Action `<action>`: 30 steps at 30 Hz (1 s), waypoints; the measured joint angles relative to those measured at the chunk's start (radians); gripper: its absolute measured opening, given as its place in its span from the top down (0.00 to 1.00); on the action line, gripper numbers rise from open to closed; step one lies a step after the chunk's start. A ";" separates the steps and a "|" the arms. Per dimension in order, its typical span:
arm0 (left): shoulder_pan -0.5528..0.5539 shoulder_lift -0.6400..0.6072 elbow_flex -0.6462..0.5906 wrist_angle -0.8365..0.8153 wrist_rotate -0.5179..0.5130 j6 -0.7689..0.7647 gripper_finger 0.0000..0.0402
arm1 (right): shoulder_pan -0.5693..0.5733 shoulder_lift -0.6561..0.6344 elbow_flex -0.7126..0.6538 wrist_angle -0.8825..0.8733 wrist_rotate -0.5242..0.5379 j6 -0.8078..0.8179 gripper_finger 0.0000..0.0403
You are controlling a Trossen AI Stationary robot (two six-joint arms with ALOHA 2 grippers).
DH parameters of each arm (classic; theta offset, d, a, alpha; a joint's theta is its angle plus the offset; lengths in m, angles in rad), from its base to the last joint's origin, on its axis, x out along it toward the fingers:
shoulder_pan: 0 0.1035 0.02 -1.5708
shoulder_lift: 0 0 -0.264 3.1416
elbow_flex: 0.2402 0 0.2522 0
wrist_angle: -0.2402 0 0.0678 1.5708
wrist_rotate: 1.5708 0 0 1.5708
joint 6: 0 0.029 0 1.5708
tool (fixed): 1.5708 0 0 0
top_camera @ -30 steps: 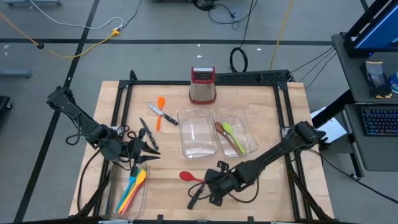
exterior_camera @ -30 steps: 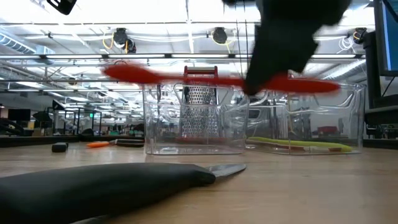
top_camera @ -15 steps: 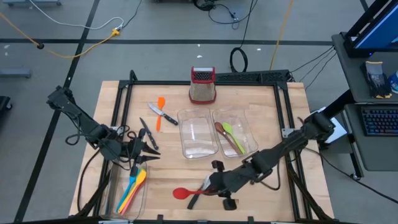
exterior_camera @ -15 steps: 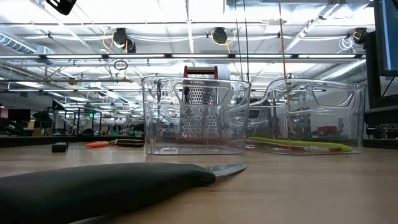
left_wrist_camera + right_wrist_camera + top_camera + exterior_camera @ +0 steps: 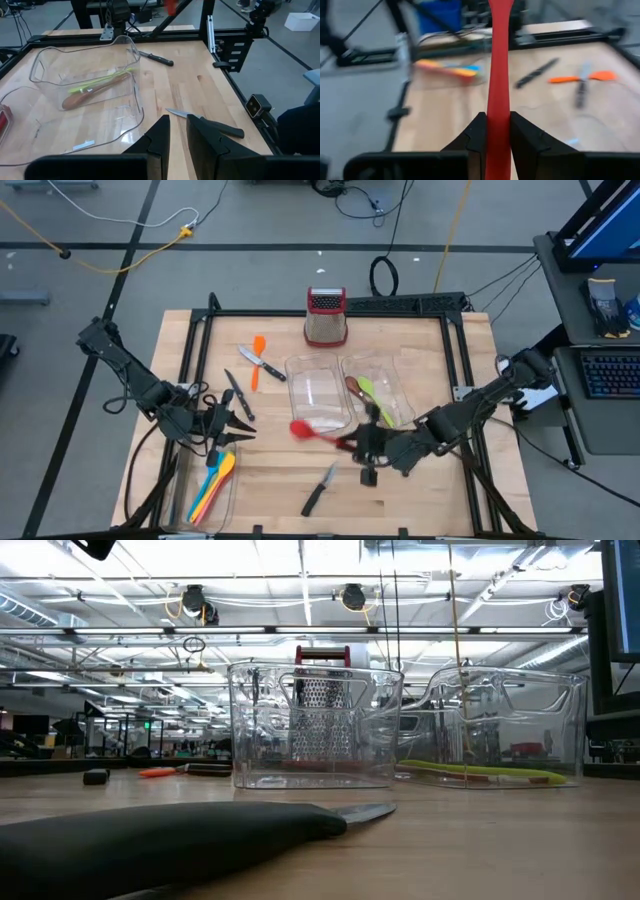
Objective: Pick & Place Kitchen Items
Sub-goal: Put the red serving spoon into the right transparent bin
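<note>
Smooth red spoon point(image 5: 312, 431) in right tool point(image 5: 362, 442)

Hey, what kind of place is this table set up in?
Probably a robotics lab or workshop, not a kitchen: bare concrete floor with loose cables, a computer keyboard beside the table, and ceiling trusses with industrial lights over an open hall.

Lighting is bright and even, from ceiling strip lamps point(image 5: 300, 558) that glare white in the low view. Shadows on the table point(image 5: 420, 490) are faint. The right wrist view is motion-blurred throughout; the near knife handle point(image 5: 150, 845) in the low view is out of focus.
</note>
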 joint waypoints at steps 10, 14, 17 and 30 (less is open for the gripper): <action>-0.005 0.014 0.000 0.059 -0.003 0.015 0.84 | -0.001 -0.285 -0.461 0.443 0.149 0.087 0.88; -0.005 0.057 0.000 0.161 -0.003 0.071 0.84 | -0.002 -0.382 -0.720 0.850 0.112 0.078 0.88; 0.001 0.107 0.000 0.269 -0.003 0.128 0.84 | -0.006 -0.408 -0.898 1.171 0.055 0.076 0.88; 0.165 0.256 0.000 0.465 0.080 0.167 0.84 | -0.055 -0.410 -1.218 1.711 -0.062 0.244 0.88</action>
